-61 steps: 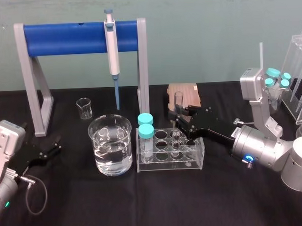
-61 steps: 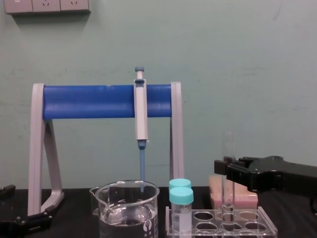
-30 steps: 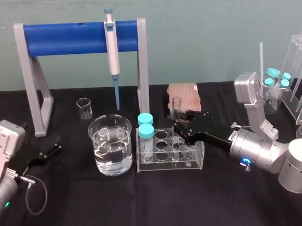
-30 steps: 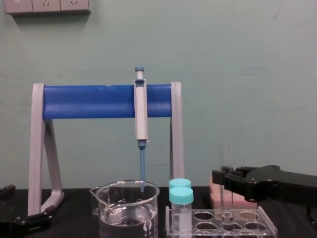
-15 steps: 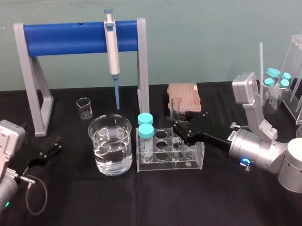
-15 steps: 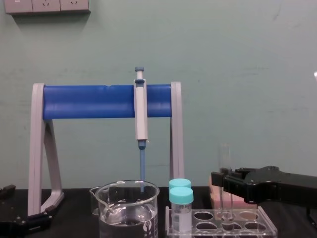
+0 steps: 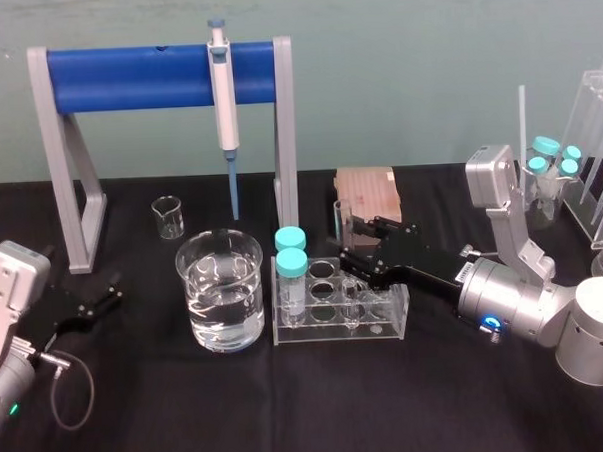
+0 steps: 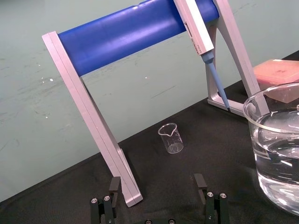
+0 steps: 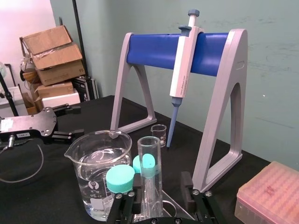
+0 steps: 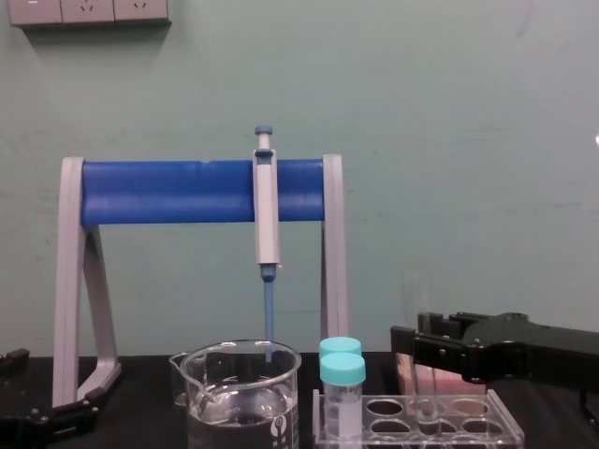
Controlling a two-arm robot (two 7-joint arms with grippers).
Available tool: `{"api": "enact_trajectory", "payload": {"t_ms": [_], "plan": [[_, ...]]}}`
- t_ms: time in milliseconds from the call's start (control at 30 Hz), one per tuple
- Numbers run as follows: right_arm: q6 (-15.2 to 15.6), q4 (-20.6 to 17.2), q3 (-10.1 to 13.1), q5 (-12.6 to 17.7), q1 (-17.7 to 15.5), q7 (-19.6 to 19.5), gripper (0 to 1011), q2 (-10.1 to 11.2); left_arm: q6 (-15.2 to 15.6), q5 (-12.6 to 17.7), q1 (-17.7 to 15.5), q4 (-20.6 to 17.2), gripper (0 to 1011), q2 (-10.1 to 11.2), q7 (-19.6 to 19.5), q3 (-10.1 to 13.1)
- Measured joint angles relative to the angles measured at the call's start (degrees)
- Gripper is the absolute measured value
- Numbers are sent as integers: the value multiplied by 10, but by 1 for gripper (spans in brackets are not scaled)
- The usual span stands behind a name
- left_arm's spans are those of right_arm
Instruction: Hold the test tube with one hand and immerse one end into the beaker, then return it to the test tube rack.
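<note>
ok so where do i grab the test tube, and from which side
Grip the test tube by its bare upper glass above the test tube rack, level from the right: it stands near upright in a hole, with teal-capped vials at the rack's left end. Open fingers of the right gripper flank it; the left gripper idles far left.

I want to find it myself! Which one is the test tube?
Find the big blue-barred stand; in front of its right leg sits a clear rack. The test tube stands in it between the open fingers of the right gripper: tall, thin, capless, unlike the short teal-capped vials.
</note>
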Motion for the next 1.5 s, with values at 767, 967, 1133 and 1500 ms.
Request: {"api": "enact_trajectory", "payload": {"t_ms": [767,967,1133,1500], "plan": [[-32,-35,41,22,-3,-14,1002,7,0,0,0,0,1000,0,0,0],[-52,-69,83,21,-26,-61,1002,16,0,0,0,0,1000,0,0,0],[-31,-91,121,6,-72,-142,1003,17,0,0,0,0,1000,0,0,0],[15,-92,136,-6,-119,-195,1002,-3,0,0,0,0,1000,0,0,0]]}}
